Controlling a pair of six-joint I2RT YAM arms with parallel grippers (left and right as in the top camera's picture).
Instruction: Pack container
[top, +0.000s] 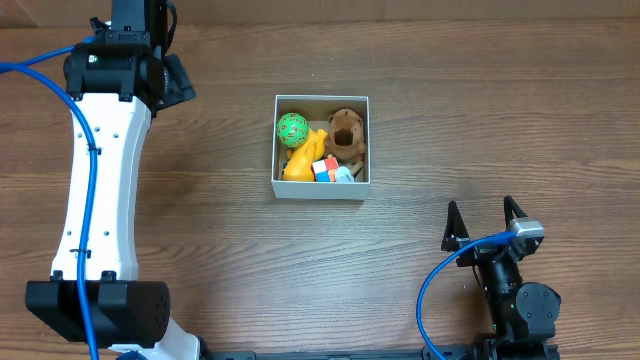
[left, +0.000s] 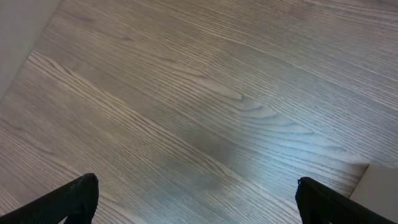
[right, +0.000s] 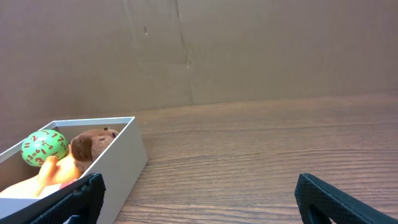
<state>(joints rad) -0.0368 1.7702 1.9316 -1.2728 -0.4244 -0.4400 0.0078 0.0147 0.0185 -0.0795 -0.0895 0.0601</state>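
Observation:
The container (top: 321, 190) is a square white-walled box at the table's middle; it also shows at the lower left of the right wrist view (right: 121, 158). Inside lie a green ball (top: 292, 128), a brown plush toy (top: 347, 135), a yellow toy (top: 303, 160), a small red, white and blue cube and a pale blue item. My left gripper (top: 172, 80) is at the far left of the table, well away from the container, open and empty over bare wood (left: 196, 199). My right gripper (top: 485, 225) rests at the near right, open and empty (right: 199, 199).
A brown cardboard wall (right: 249, 50) stands behind the table. A pale corner (left: 382, 180) shows at the right edge of the left wrist view. Blue cables (top: 440, 275) run along both arms.

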